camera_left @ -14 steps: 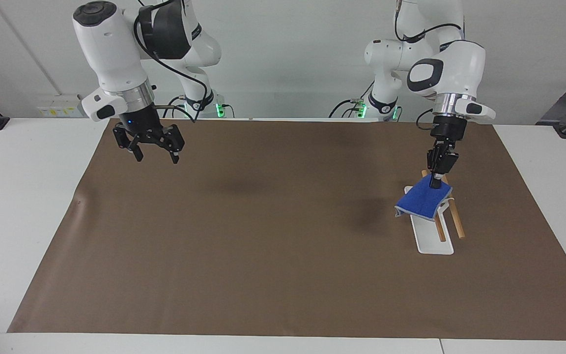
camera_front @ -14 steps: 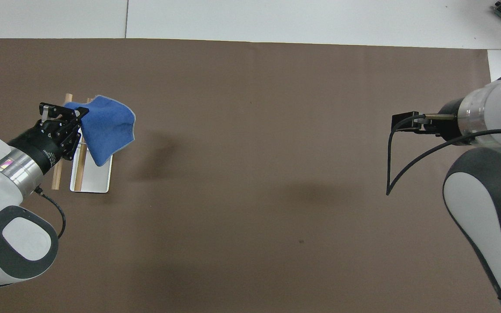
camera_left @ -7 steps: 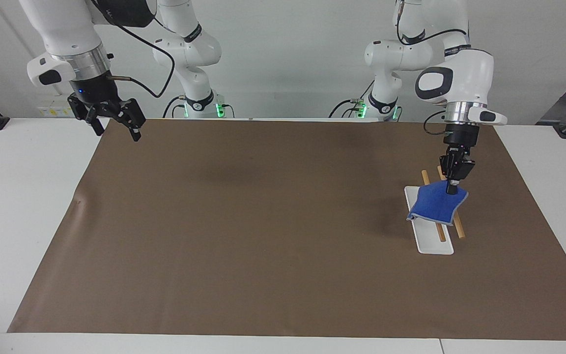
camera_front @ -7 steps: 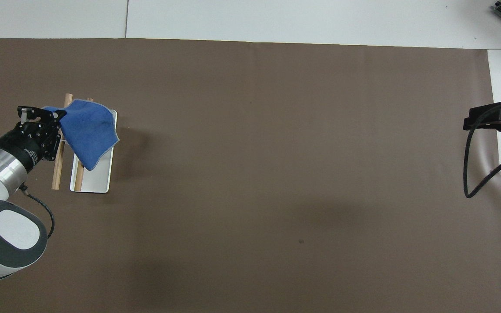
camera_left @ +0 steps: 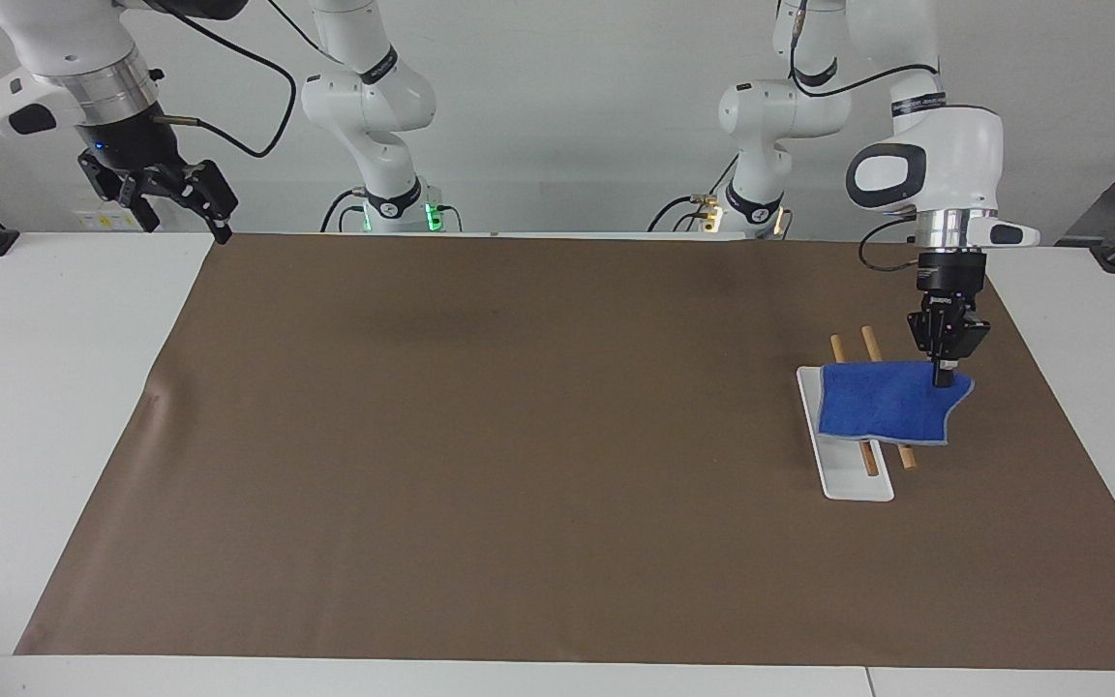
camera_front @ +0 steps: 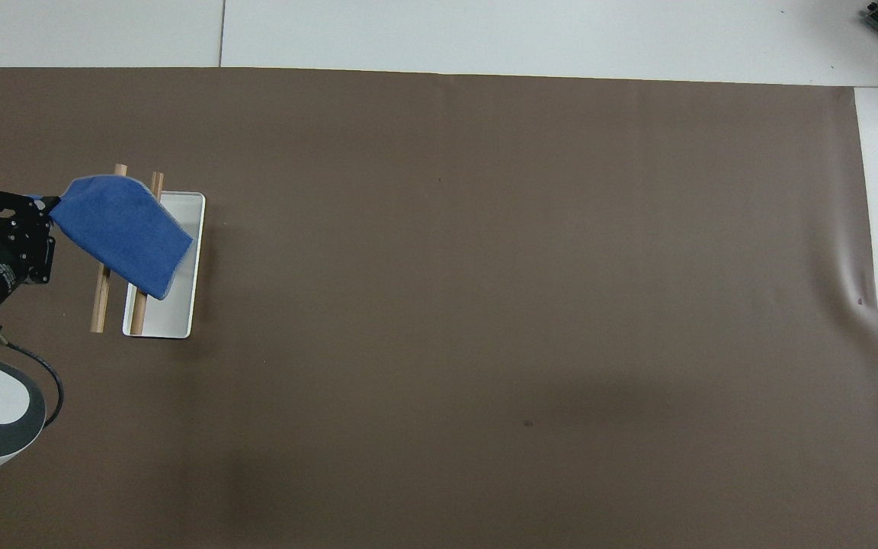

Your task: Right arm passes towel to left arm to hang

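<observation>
Since a second ago, carried outward by the left gripper point(camera_left: 945, 376), pinched shut on a corner: the blue towel point(camera_left: 891, 402), now draped over the two wooden rails point(camera_left: 867, 341) of the white-based rack point(camera_left: 853, 479); hanging nearly done, release left; swung up and away, jaws wide, holding nothing: the right gripper point(camera_left: 175, 198), over the table's edge; open brown mat point(camera_left: 519, 436) all around.

The left gripper point(camera_left: 945, 378) has carried the towel point(camera_left: 891, 403) sideways toward its own end of the worktop, so the cloth now drapes across the two wooden rods point(camera_left: 869, 344) of the rack. The right gripper point(camera_left: 173, 205) has risen and pulled back past the brown mat's point(camera_left: 480, 445) corner
</observation>
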Controlling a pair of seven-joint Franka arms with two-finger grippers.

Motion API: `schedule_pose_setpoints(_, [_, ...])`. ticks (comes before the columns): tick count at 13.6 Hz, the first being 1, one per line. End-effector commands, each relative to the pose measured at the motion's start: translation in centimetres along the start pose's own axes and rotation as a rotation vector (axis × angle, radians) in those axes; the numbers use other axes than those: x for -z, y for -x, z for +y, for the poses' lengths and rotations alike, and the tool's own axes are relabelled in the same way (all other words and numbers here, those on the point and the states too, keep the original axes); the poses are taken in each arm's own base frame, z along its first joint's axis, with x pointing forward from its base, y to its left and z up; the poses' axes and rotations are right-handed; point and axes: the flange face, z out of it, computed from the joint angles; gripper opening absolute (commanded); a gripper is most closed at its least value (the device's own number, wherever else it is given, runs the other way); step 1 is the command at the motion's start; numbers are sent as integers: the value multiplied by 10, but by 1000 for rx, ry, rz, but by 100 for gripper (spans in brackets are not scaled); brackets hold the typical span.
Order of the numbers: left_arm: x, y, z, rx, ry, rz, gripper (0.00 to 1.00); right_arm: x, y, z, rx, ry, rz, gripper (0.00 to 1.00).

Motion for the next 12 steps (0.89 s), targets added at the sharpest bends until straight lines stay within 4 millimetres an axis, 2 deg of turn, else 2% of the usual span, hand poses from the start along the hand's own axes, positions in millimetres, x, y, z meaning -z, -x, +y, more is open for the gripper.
schedule_pose_setpoints(1, [1,-12,-9,41,2,32,0,-20,6,1,-42,-39,0,100])
schedule_pose_setpoints(3, [0,-18,-12,77,-3,41,0,-25,12,1,-56,-45,-7,100])
schedule_pose_setpoints(5, [-2,-26,-23,90,-24,52,0,-32,20,2,-48,-44,-26,100])
schedule_pose_setpoints(7, [-3,-27,-25,161,-29,53,0,-31,18,-4,-35,-31,-17,100])
schedule_pose_setpoints(8, [-2,-35,-26,219,-29,65,0,-31,18,-10,-25,-30,-17,100])
schedule_pose_setpoints(12, [-1,-45,-29,245,-32,77,0,-31,18,-11,-19,-30,-17,100])
